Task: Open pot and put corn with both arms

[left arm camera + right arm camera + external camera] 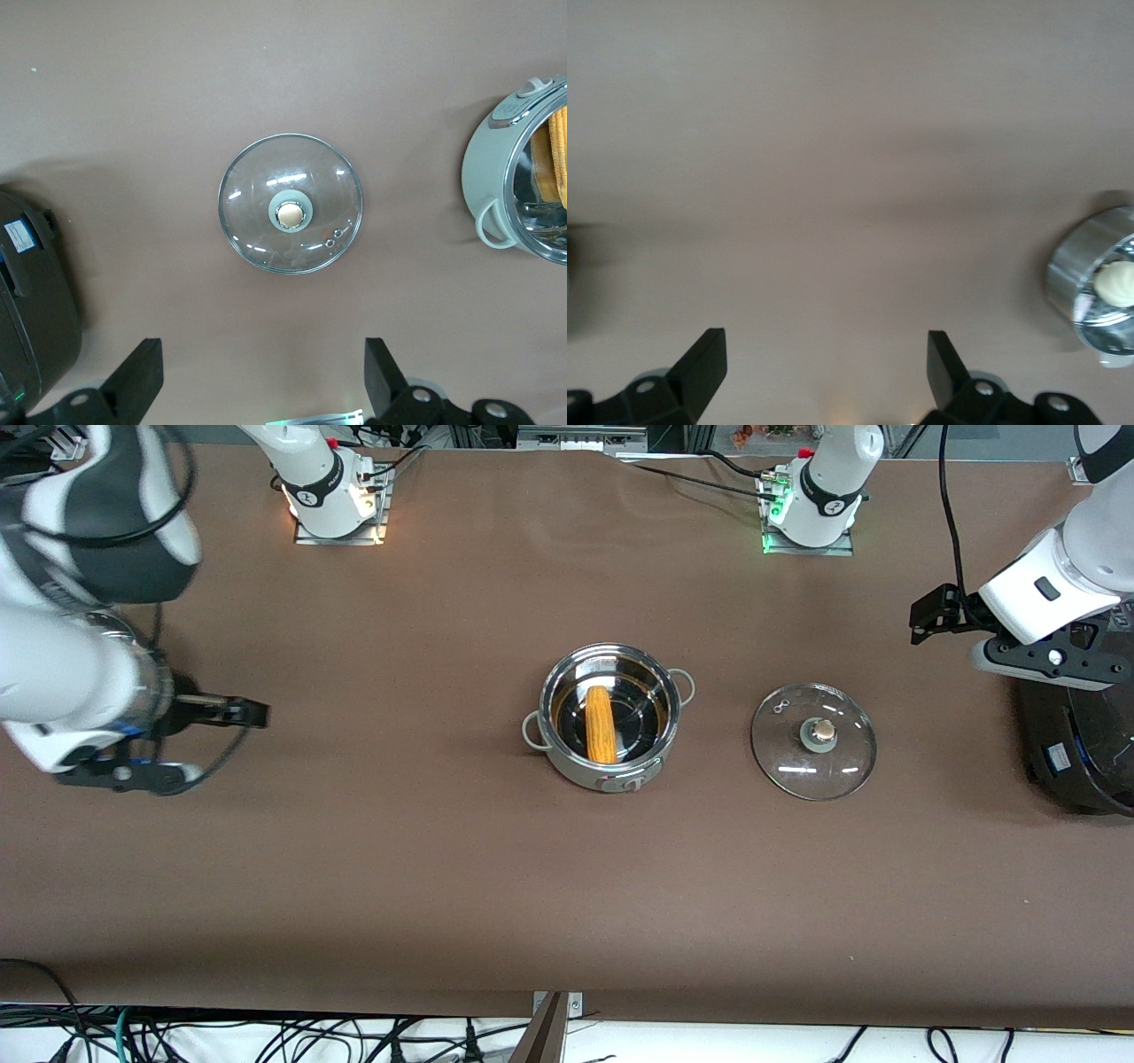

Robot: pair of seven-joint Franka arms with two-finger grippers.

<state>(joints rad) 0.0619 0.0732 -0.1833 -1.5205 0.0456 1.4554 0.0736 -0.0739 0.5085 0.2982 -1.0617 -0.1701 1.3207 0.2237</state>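
Note:
The steel pot stands open in the middle of the table, with the corn lying inside it. Its glass lid lies knob up on the table beside it, toward the left arm's end. My left gripper is open and empty, up in the air near the black cooker. Its wrist view shows the lid, the pot and a bit of corn past the open gripper. My right gripper is open and empty over bare table at the right arm's end, as in its own wrist view.
A large black cooker stands at the left arm's end of the table and also shows in the left wrist view. A steel steamer with a white bun shows in the right wrist view.

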